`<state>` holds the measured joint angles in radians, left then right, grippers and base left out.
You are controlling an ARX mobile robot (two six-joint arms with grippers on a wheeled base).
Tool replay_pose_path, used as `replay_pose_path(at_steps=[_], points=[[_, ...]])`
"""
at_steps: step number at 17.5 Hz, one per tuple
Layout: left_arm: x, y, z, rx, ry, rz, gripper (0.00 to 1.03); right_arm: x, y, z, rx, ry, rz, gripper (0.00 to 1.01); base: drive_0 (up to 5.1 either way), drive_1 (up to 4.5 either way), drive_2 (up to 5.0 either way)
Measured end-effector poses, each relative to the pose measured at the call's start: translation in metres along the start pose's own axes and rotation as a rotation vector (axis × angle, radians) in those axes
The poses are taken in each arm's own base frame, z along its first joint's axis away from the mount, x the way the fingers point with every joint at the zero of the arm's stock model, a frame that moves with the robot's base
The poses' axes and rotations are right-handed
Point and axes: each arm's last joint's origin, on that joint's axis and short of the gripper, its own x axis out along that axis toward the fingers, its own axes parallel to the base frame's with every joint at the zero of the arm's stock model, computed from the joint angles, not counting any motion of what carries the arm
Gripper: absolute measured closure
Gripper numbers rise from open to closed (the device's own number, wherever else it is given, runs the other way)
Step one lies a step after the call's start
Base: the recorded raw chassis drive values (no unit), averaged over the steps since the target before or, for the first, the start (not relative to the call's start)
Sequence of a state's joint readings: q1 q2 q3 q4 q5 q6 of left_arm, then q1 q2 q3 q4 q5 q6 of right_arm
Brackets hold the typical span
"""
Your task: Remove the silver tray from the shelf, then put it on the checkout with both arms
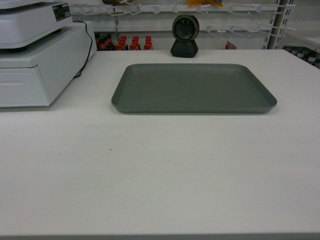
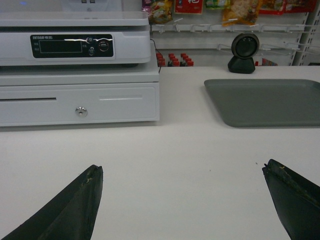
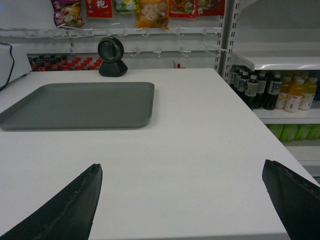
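Nearest our wrist cameras are our own claws. Our left claw (image 2: 182, 172) is spread wide and grasps nothing, one black finger (image 2: 75, 207) low at the left of its view and the other at the right, both above bare white tabletop (image 2: 190, 160). Our right claw (image 3: 182, 172) is likewise released, its finger (image 3: 75, 207) and its partner wide apart over the tabletop near the front edge. Neither claw shows in the head view.

Beyond the claws, the silver tray (image 1: 192, 89) lies flat on the checkout tabletop (image 1: 160, 175), toward the far edge and a little right of the middle, well apart from both claws. Just behind it, at the far edge, stands a round black barcode scanner (image 1: 185, 36) on its base. At the far left corner sits a white cash drawer (image 2: 80, 102) with a keyhole, and on top of it a white scale (image 2: 75, 42) with a dark display. Past the right edge of the tabletop, store shelves (image 3: 280, 62) carry bottled drinks (image 3: 270, 90); snack packets (image 3: 150, 10) hang on the back wall.
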<state>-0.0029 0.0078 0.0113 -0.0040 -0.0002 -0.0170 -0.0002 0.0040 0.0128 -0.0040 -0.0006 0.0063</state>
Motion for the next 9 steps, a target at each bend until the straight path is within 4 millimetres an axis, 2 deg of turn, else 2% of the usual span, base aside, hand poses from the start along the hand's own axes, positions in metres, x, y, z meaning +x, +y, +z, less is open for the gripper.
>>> replay_pose_path(at_steps=[9], points=[[0.0000,0.0000,0.0002,0.000,-0.002,0.000,0.05,0.0000,0.0000,0.0003,0.000,-0.003,0.000,0.03,0.0,-4.17,4.2]])
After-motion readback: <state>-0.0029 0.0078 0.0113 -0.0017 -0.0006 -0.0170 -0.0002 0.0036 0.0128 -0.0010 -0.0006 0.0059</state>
